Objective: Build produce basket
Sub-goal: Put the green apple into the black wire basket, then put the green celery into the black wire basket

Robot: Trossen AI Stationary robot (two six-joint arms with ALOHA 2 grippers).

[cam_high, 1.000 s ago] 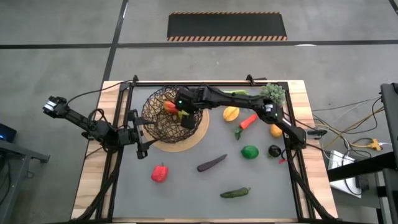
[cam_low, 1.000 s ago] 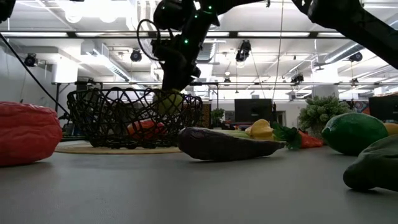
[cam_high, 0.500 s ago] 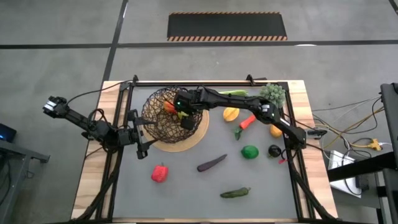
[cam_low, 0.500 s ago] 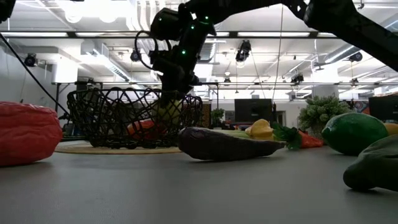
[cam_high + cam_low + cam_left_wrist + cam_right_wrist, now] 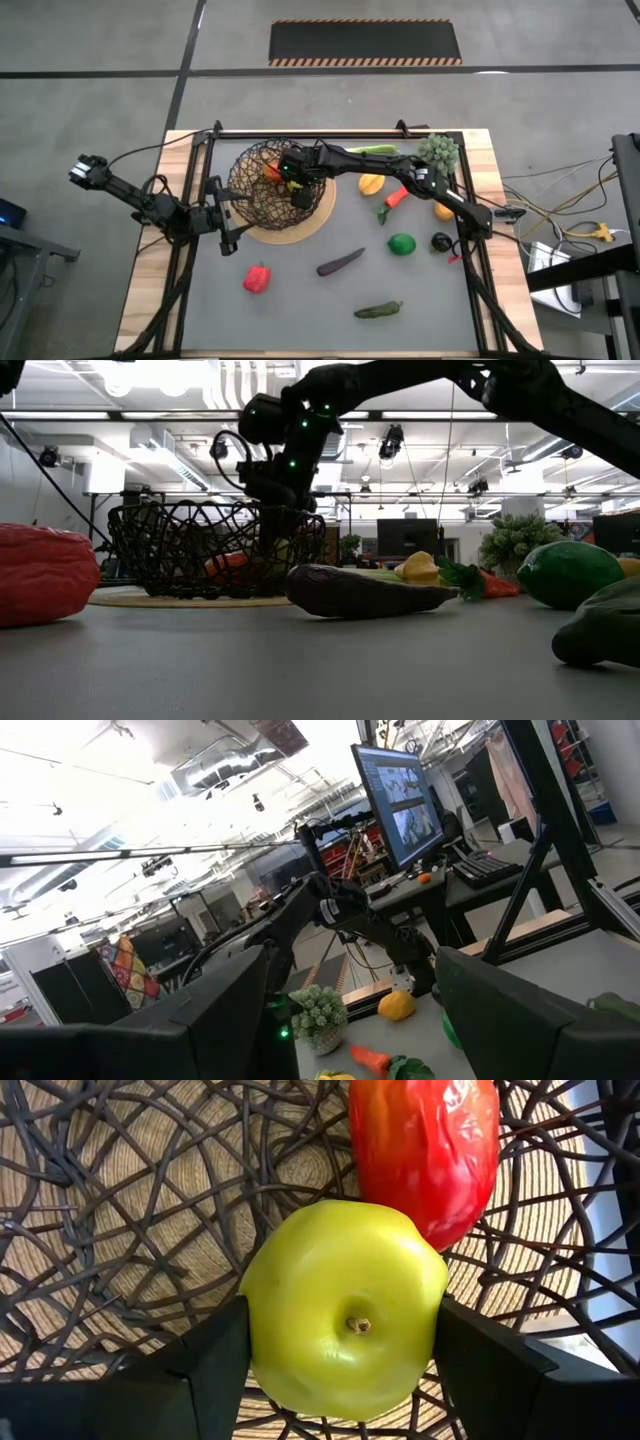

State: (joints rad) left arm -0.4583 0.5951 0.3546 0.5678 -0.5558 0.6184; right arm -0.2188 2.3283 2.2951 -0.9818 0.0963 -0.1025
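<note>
Right gripper [image 5: 297,190] holds a green apple [image 5: 345,1308] inside the wire basket [image 5: 262,165], at the table's far left

The apple sits clamped between the right gripper's two dark fingers [image 5: 195,1365], stem end facing the wrist camera, down among the basket's crisscrossed strands and just above its tan base disc [image 5: 300,228]. A red pepper [image 5: 425,1150] lies in the basket touching the apple, its long axis running away from the gripper. On the grey mat outside, a purple eggplant [image 5: 341,262] lies at a slant near the basket, a dark cucumber [image 5: 377,310] lies near the front edge, and a second red pepper [image 5: 257,277] sits in front of the basket. A lime [image 5: 401,243] and a lemon [image 5: 371,183] rest to the right. The left gripper [image 5: 228,218] waits with fingers apart at the basket's left side, holding nothing
</note>
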